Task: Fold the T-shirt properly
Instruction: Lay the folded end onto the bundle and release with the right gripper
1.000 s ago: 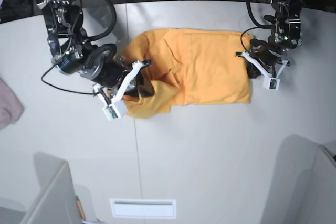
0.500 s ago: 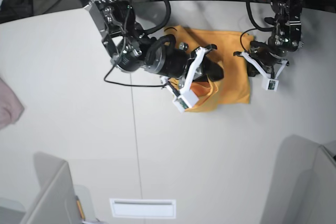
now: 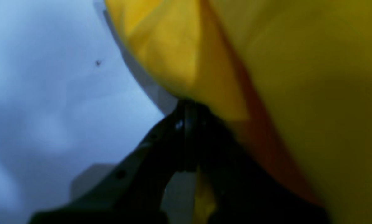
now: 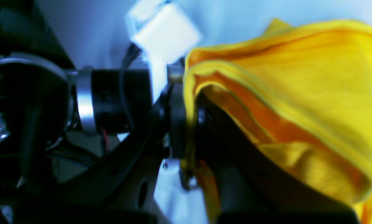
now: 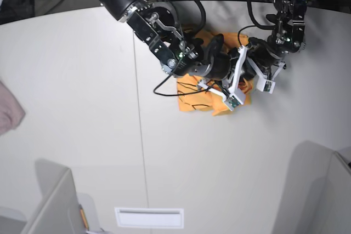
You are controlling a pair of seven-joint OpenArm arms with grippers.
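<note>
The orange-yellow T-shirt (image 5: 193,101) lies bunched in a small folded heap at the back middle of the table, with black cursive lettering showing on its near-left part. My right gripper (image 5: 247,74) has reached across over the heap and is shut on a hemmed edge of the T-shirt (image 4: 298,77); in the right wrist view the cloth is pinched at the right gripper (image 4: 189,124). My left gripper (image 5: 248,57) meets it at the heap's right side. In the left wrist view the left gripper (image 3: 186,107) is shut, with T-shirt (image 3: 298,77) cloth coming out at its tips.
A pinkish cloth (image 5: 8,110) lies at the table's left edge. Grey partitions stand at the near left (image 5: 55,206) and near right (image 5: 318,190). A white slot plate (image 5: 149,217) sits at the near edge. The two arms crowd together over the heap.
The right arm swept from the shirt's left edge across to its right side, dragging that edge over. The spread shirt became a small heap showing lettering. The left arm shifted slightly left.
</note>
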